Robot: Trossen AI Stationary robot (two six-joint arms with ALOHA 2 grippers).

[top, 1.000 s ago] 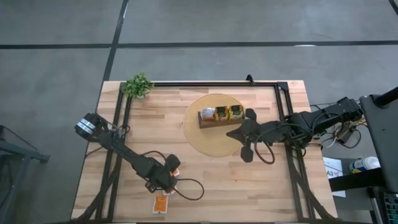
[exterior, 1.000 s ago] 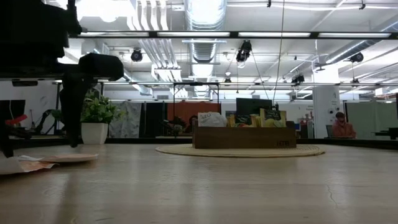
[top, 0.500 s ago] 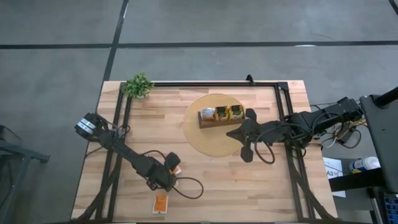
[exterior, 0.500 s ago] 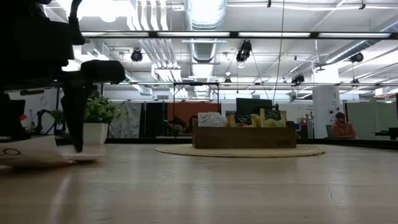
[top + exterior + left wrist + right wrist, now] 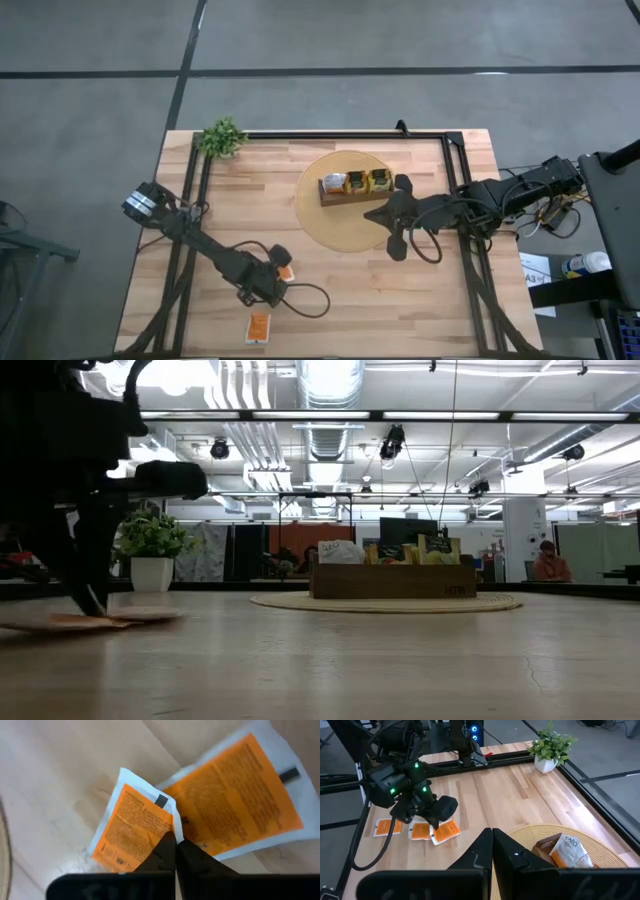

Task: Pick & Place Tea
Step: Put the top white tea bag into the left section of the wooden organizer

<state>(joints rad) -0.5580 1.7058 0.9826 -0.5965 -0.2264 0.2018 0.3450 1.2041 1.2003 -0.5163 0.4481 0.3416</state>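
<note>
The left gripper (image 5: 175, 845) has its two dark fingers pressed together on the corner of a small flat orange-and-white paper tea sachet (image 5: 134, 832), pinching the thin white edge, probably because a packet lying flat on the wood offers nothing else to grip. Just beyond the fingertips a second orange-and-white sachet (image 5: 240, 805) lies partly under or against the pinched one, so a lift could drag it along. Farther off from this gripper, a third orange sachet (image 5: 259, 326) lies alone near the table's front edge. Well away across the light wooden table (image 5: 330, 300), the brown wooden box (image 5: 355, 190) already holding sachets sits on a round woven mat (image 5: 320, 215), the likely drop point. The right gripper (image 5: 491, 842) waits beside that mat, its fingers shut on nothing.
</note>
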